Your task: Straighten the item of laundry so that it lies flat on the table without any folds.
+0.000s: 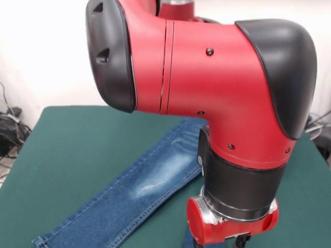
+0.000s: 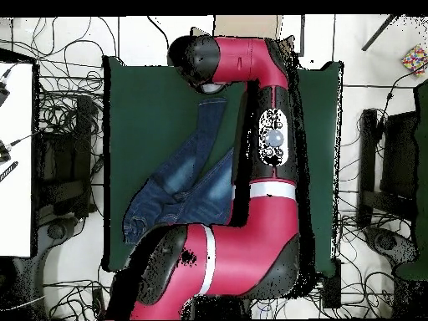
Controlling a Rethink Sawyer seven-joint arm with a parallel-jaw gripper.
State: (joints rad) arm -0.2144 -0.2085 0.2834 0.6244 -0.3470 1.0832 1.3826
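The blue denim jeans (image 1: pixel 139 186) lie on the dark green table (image 1: pixel 67 139). One leg runs diagonally, with a pale faded patch at its middle. In the overhead view the jeans (image 2: pixel 188 180) have one leg stretched toward the table's far edge, the other leg lying alongside and partly under the arm, and the waist bunched at the lower left. The red and black arm (image 1: pixel 217 88) fills much of the front view. Only the top of my gripper (image 1: pixel 238 242) shows at the bottom edge, low beside the leg. The arm's end hides it in the overhead view.
Cables (image 2: pixel 67 109) lie on the floor around the table. A white desk (image 2: pixel 17 159) stands at the left and a dark stand (image 2: pixel 397 159) at the right. A colourful cube (image 2: pixel 414 58) sits at the top right. Bare green felt (image 2: pixel 142 100) lies left of the jeans.
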